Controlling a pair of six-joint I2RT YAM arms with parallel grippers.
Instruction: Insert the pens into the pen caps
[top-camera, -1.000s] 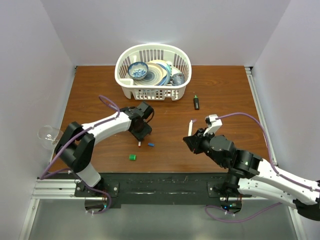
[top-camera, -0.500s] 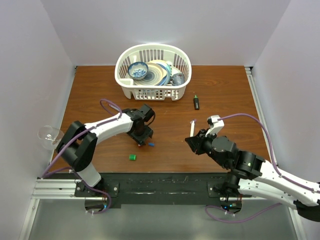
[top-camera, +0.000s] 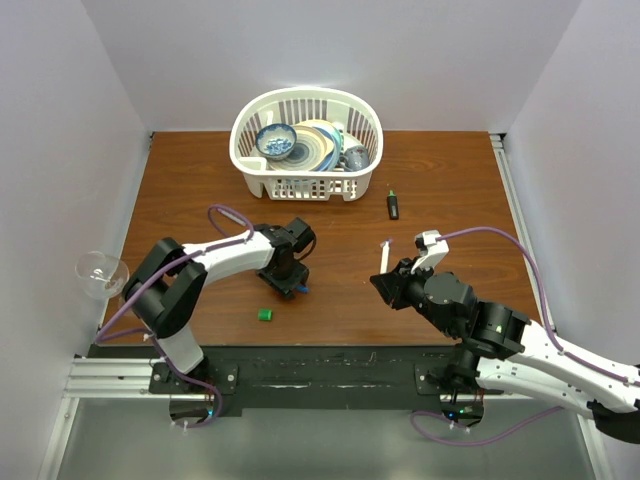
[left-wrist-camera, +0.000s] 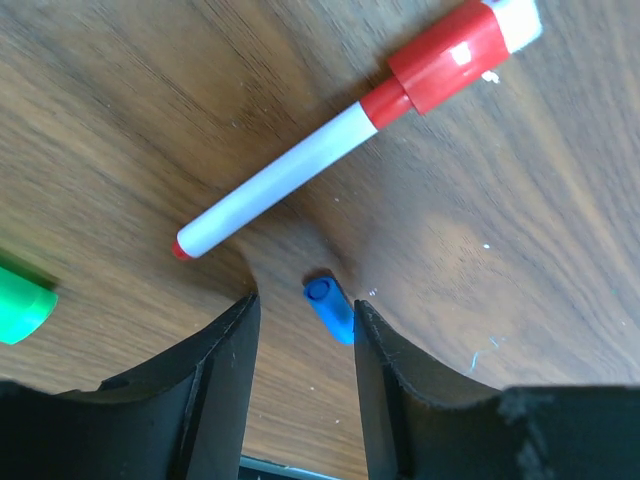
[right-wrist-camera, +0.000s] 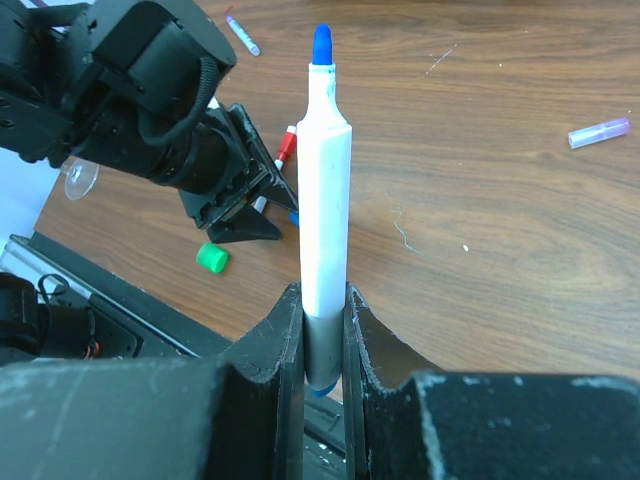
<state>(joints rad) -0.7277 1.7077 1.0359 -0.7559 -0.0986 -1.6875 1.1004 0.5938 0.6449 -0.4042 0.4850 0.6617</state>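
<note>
My left gripper (top-camera: 291, 281) is open, low over the table, with its jaws either side of the tiny blue cap (left-wrist-camera: 331, 309). The cap lies on the wood against the right finger (left-wrist-camera: 400, 390). A white pen (left-wrist-camera: 280, 178) with a red tip and a red section lies just beyond the fingers. The green cap (top-camera: 264, 314) lies nearer the table's front and also shows in the left wrist view (left-wrist-camera: 20, 305). My right gripper (right-wrist-camera: 323, 330) is shut on a white pen (right-wrist-camera: 326, 180) with a blue tip, held upright above the table. The black marker (top-camera: 393, 206) lies right of the basket.
A white basket (top-camera: 242, 152) of dishes stands at the back middle. A clear glass (top-camera: 100, 271) sits off the table's left edge. The left arm's wrist (right-wrist-camera: 150, 90) fills the upper left of the right wrist view.
My left gripper has moved toward the table's front, coming down around the blue cap. My right gripper has hardly moved and still holds the pen.
</note>
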